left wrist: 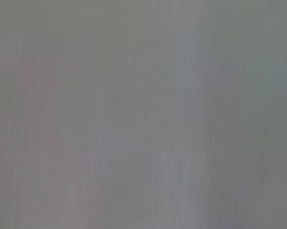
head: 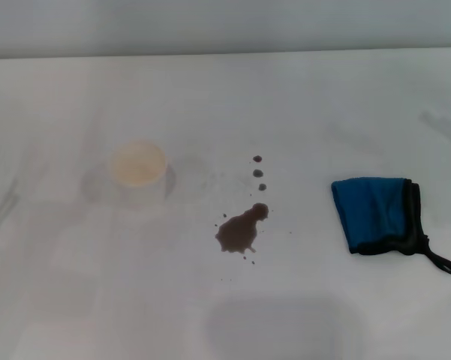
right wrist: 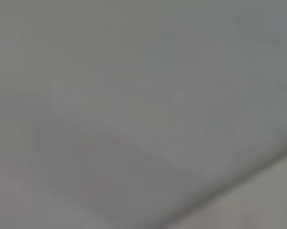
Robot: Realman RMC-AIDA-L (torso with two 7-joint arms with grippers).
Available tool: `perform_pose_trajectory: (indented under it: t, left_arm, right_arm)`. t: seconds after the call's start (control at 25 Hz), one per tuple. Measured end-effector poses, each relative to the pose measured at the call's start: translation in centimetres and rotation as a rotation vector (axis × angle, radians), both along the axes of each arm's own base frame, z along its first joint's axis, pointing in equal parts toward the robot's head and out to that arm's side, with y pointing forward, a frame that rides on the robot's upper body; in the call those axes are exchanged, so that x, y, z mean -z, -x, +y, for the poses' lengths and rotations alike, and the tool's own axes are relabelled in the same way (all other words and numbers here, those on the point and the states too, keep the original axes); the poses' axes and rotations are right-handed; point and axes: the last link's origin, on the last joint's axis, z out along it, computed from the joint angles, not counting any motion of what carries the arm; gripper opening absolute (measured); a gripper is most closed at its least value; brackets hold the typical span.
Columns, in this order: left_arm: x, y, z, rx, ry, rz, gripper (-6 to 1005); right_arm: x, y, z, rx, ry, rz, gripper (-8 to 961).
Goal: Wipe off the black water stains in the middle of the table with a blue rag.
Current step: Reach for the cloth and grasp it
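on the left of the worktop [head: 75,300] you have a white cup [head: 138,174], standing upright and well apart from the spill, so it should not be in the path of a wipe. in the middle you find the black water stains [head: 240,231]: one irregular dark blotch with three small round droplets in a line beyond it and tiny specks near its edge, all still wet-looking and untouched. to the right lies the blue rag [head: 375,214], folded flat, its black trim and thin loop turned toward the right edge, near your right arm's side, which probably makes that arm the natural one to fetch it. neither tool shows in any view, so you cannot tell whether either is spread or pressed together; both wrist cameras give only a blank grey field.
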Motion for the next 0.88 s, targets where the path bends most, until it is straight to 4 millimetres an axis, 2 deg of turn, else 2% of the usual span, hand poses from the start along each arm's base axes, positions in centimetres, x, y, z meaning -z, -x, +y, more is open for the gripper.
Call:
perform_pose_trajectory:
  t: [0.24,0.44,0.68,0.88]
  left_arm:
    - [-0.4,-0.2,0.5,0.013,-0.019,0.023,891]
    - [-0.6,-0.5,0.9,0.027,-0.045,0.046,891]
    - [-0.8,-0.9,1.4,0.041,-0.060,0.037,891]
    - [-0.7,-1.2,1.4,0.053,-0.072,0.035,891]
  right_arm:
    - [1.4,5.0,1.4,-0.163,0.394,-0.090,833]
    - [3.8,7.5,2.3,-0.168,0.620,-0.305,831]
    - [6.9,10.2,4.1,-0.146,0.754,-0.534,828]
    - [8.6,11.2,4.5,-0.076,0.782,-0.725,827]
